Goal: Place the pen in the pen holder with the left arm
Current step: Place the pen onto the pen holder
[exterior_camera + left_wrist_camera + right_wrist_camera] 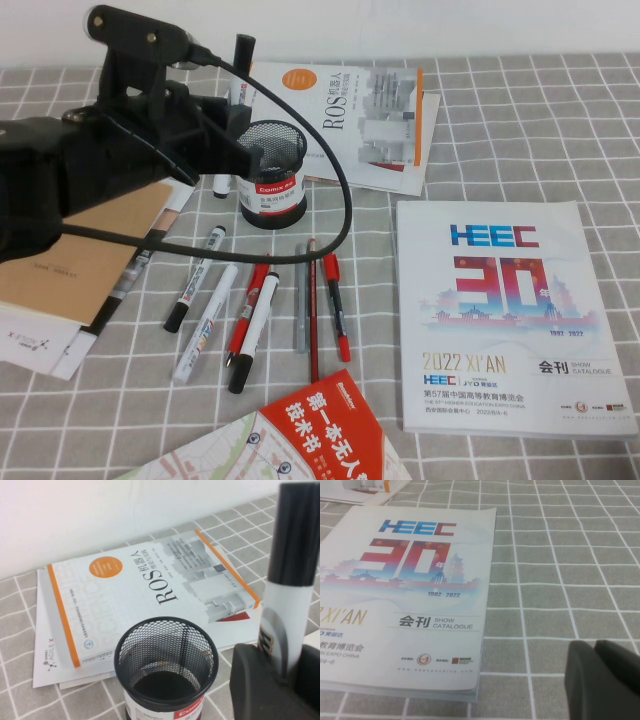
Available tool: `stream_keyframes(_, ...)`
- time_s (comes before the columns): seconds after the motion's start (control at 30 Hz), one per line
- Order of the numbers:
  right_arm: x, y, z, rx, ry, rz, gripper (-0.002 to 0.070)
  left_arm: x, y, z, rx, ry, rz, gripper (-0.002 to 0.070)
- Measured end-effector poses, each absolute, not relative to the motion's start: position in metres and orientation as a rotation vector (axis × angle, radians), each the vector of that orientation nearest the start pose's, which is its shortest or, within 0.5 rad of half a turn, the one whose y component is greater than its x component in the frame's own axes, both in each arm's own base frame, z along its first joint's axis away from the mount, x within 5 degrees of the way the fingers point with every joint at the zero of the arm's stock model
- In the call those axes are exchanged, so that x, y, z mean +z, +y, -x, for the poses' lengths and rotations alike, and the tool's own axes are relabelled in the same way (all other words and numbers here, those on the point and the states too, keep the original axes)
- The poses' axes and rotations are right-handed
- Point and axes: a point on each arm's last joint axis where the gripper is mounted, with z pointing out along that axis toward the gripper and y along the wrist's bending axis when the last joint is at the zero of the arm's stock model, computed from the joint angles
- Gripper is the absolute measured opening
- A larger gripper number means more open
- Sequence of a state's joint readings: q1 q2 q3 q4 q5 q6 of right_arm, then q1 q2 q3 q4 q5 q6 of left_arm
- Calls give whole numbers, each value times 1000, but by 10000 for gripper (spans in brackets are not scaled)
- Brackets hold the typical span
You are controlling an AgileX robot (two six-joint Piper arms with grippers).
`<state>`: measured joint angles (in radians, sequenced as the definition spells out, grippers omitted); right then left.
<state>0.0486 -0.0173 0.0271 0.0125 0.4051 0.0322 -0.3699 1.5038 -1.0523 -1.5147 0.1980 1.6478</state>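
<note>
The grey checked tablecloth [520, 130] carries books, loose pens and the pen holder [272, 172].

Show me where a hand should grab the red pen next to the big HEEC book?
Mid-barrel, from straight above: the red pen lies flat, pointing away from the robot, so fingers close across it, between the pencil and the HEEC book. The left hand is busy holding the pen upright by the pen holder; the right hand sits shut beside that book.
</note>
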Motion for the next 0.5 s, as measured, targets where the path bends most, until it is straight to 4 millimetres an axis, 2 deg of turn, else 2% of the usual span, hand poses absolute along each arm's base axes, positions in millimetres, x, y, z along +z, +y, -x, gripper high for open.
stream_keyframes(0.5, 169, 3, -51, 67, 1899, 8, -14, 306, -142, -314, -360, 1856, -617, 107)
